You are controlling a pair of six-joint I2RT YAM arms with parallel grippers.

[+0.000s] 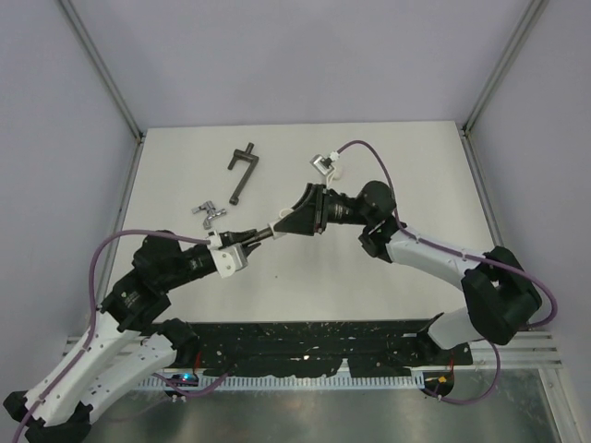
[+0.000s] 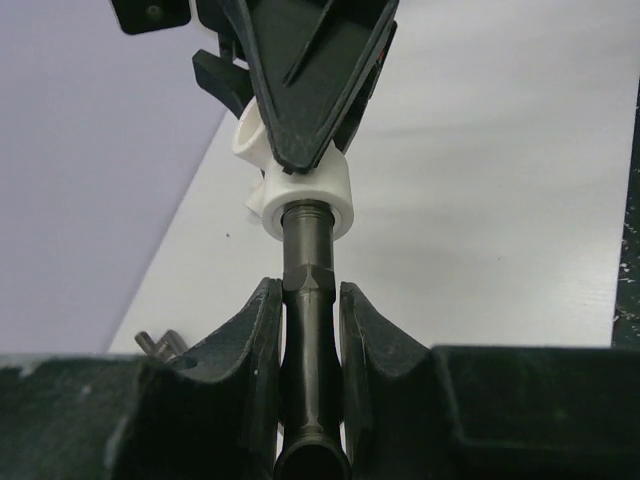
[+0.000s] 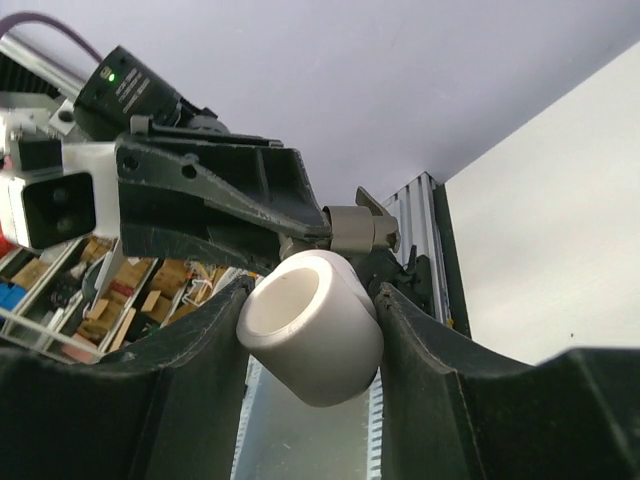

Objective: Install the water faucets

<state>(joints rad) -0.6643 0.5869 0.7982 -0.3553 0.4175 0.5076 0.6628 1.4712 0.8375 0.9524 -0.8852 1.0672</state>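
Note:
The dark grey-bronze faucet [image 1: 261,237] is held level above the table between both arms. My left gripper [image 1: 249,243] is shut on its body [image 2: 308,330]. Its threaded end sits in the mouth of a white elbow fitting [image 2: 312,196]. My right gripper [image 1: 279,228] is shut on that elbow fitting [image 3: 318,340]; in the right wrist view the faucet's end [image 3: 355,230] shows just behind it. The shiny silver faucet [image 1: 205,214] lies on the table just left of my left gripper; a bit of it shows in the left wrist view [image 2: 160,344].
A long dark T-handled bar [image 1: 243,172] lies at the back centre-left. The right arm's white and grey wrist camera shows at the back centre, by the right arm's purple cable [image 1: 369,152]. A black rail [image 1: 305,346] runs along the near edge.

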